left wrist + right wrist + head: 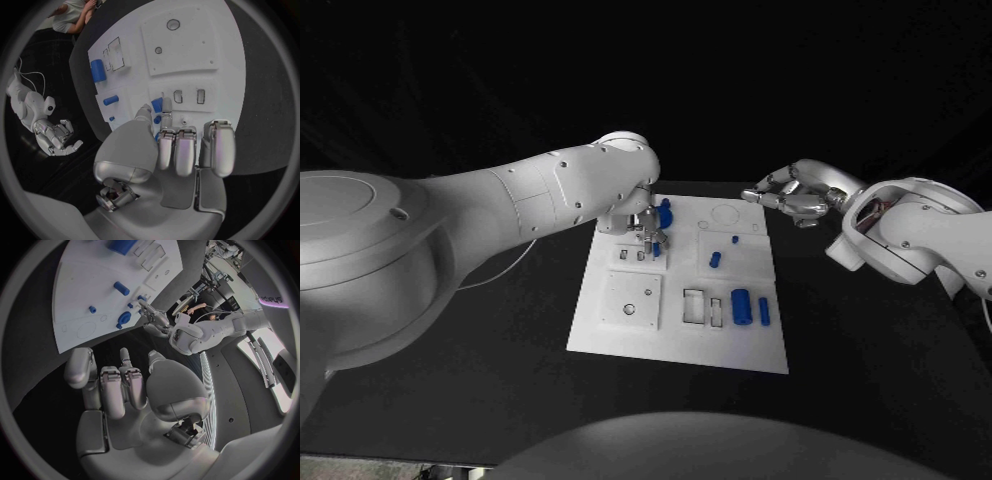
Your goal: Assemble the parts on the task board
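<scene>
While my left hand point(643, 222) hovers over the far left part of the white board point(678, 340), I see its thumb and a fingertip open around a small blue part point(157, 105), just above the board's surface. My right hand point(790, 196) hangs beyond the board's far right corner, grasping nothing, fingers loosely curled and apart. Other blue pieces lie on the board: a large cylinder point(741, 306), a slim bar point(764, 310), a short peg point(715, 259).

**Dark room around a black table**

I saw the black table point(473, 400) spread wide, and behind it only darkness. At the rim of the right wrist view, I noticed a bright pale wall panel point(265, 347) and some dark lettering on it.
</scene>
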Robot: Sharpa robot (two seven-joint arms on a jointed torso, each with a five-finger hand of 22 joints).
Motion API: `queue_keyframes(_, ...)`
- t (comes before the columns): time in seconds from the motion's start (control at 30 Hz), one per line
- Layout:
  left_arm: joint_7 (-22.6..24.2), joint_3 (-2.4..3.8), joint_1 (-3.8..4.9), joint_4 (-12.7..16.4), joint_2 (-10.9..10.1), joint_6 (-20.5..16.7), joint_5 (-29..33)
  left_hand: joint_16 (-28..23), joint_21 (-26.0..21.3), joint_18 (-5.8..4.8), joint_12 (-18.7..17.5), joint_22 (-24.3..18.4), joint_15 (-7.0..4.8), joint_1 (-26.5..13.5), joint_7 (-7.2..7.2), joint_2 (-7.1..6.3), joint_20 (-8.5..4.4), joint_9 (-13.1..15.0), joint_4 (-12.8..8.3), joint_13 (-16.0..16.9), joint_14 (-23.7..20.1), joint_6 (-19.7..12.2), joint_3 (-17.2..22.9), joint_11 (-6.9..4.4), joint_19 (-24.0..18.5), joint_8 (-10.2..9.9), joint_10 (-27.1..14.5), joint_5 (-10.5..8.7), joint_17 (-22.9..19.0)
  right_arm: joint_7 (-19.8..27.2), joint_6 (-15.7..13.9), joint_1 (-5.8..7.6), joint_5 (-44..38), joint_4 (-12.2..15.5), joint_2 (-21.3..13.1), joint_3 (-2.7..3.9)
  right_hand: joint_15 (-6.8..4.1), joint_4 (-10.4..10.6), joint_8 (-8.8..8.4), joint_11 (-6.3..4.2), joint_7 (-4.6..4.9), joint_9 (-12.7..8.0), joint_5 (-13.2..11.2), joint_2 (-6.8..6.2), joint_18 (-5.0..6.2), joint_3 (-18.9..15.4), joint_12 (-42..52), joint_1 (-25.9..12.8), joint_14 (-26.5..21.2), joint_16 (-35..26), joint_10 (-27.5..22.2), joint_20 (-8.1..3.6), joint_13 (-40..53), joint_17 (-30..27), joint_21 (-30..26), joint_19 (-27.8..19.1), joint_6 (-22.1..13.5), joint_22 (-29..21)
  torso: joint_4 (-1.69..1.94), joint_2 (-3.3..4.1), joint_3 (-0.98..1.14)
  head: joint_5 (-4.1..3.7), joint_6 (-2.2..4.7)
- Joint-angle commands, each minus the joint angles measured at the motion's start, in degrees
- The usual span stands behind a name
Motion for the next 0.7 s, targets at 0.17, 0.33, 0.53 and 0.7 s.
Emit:
queue_keyframes(0.17, -2.1, 0.04, 0.0, 0.2, 0.1, -0.5, 0.4, 0.1, -0.3, -0.09, 0.1, 7.6, -0.58, 2.1, -0.28, -0.24, -0.59, 1.7, -1.2, 14.9, 6.1, -1.0, 1.9, -0.59, -0.2, 0.6, 5.9, 0.7, 15.1, -0.5, 1.2, -0.05, 0.0, 0.0, 0.0, -0.01, 0.3, 0.0, -0.42, 0.54, 0.0, -0.1, 0.4, -0.01, -0.25, -0.3, 0.2, 0.7, 6.1, 0.2, 6.0, 0.0, 15.1, 15.1, -0.5, -0.5, 0.6, 7.8, 0.01, -0.01, 0.0, 0.02, 0.0)
queue_keyframes(0.33, -1.9, 0.04, 0.0, 0.1, 0.0, -0.7, 0.4, 0.1, -0.5, -0.06, 0.1, 7.5, -0.66, 3.0, -0.3, -0.37, -0.7, 2.8, -2.0, 14.9, 6.1, -1.6, 3.4, -0.65, -0.3, 0.6, 5.9, 1.2, 15.1, -0.6, 1.3, -0.05, 0.0, 0.0, 0.0, -0.02, 0.31, 0.0, -0.44, 0.55, 0.0, -0.1, 0.4, -0.01, -0.21, -0.3, 0.2, 0.7, 6.1, 0.2, 6.0, 0.01, 15.1, 15.1, -0.7, -0.6, 0.7, 7.8, 0.0, 0.0, -0.02, 0.03, 0.0)
queue_keyframes(0.53, -1.8, 0.04, 0.0, 0.0, 0.1, -0.7, 0.4, 0.1, -0.7, -0.01, 0.1, 7.4, -0.67, 3.4, -0.26, -0.63, -0.72, 3.6, -2.3, 14.9, 6.1, -2.1, 4.6, -0.65, -0.5, 0.6, 5.9, 2.13, 15.1, -0.7, 1.6, -0.05, 0.0, 0.0, 0.0, -0.02, 0.32, 0.0, -0.49, 0.56, 0.0, -0.2, 0.4, 0.0, -0.13, -0.3, 0.2, 0.8, 6.1, 0.2, 6.0, 0.03, 15.1, 15.1, -1.1, -0.9, 0.7, 7.7, 0.01, -0.02, -0.01, 0.08, 0.0)
queue_keyframes(0.7, -1.8, 0.04, 0.0, 0.0, 0.0, -0.6, 0.4, 0.1, -0.8, 0.03, 0.1, 7.2, -0.66, 3.4, -0.21, -0.72, -0.72, 3.8, -2.4, 14.9, 6.1, -2.3, 5.0, -0.63, -0.6, 0.5, 5.9, 2.39, 15.1, -0.8, 1.8, -0.06, 0.0, 0.0, 0.0, -0.02, 0.32, 0.0, -0.53, 0.56, 0.0, -0.2, 0.5, 0.0, -0.06, -0.3, 0.2, 1.0, 6.1, 0.2, 6.0, 0.04, 15.1, 15.1, -1.5, -1.2, 0.9, 7.5, 0.0, -0.05, -0.02, 0.12, 0.0)
